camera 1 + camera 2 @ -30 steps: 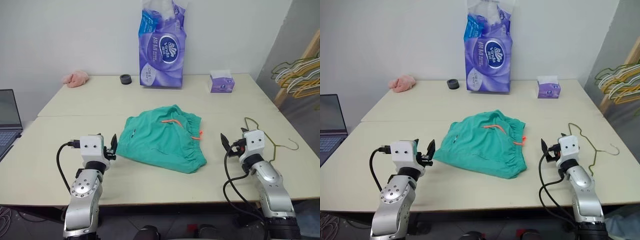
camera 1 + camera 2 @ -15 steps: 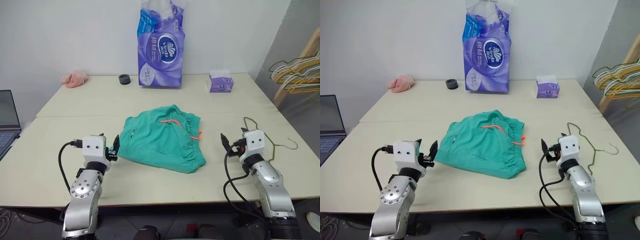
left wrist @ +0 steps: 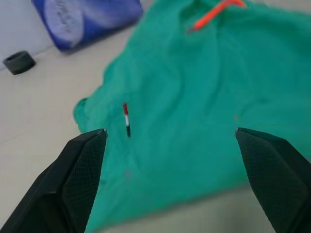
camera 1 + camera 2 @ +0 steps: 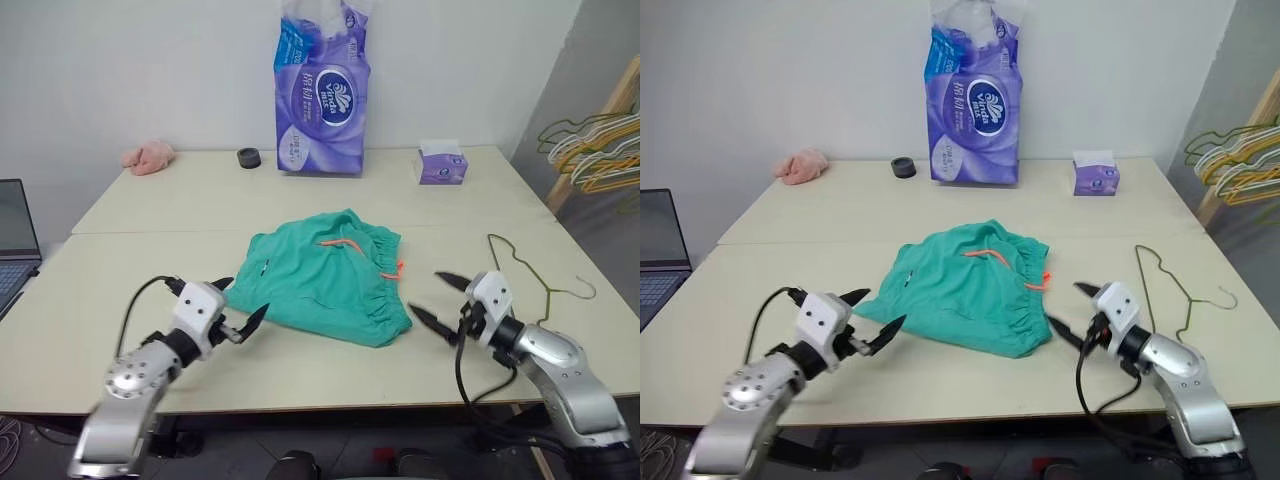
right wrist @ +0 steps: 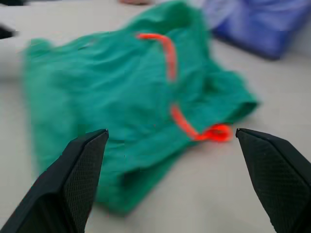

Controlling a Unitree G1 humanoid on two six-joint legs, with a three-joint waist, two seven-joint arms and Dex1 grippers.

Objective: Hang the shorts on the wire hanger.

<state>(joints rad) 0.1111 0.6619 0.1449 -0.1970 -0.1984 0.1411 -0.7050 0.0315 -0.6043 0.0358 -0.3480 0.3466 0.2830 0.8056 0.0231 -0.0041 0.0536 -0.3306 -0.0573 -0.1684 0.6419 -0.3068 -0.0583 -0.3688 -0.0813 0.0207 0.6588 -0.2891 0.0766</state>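
The teal-green shorts [image 4: 325, 285] lie crumpled flat at the middle of the table, the orange drawstring [image 4: 345, 244] on their far right part. My left gripper [image 4: 243, 300] is open just off their near left edge, pointing right at them. Just off their near right corner, my right gripper [image 4: 428, 295] is also open and points left at them. The wire hanger [image 4: 533, 277] lies flat on the table to the right, behind the right arm. In the left wrist view the shorts [image 3: 194, 97] spread between the wide-apart fingers [image 3: 80, 170]. In the right wrist view the shorts [image 5: 112, 97] lie ahead too.
At the table's far edge stand a tall purple tissue pack [image 4: 320, 90], a small purple tissue box [image 4: 442, 165], a black ring [image 4: 249, 157] and a pink cloth [image 4: 150, 156]. A laptop [image 4: 15, 240] is at far left. Bunched hangers [image 4: 590, 150] hang at right.
Both grippers have swung inward to point at the shorts. The left one has opened wide. The right one has moved left, closer to the shorts' corner.
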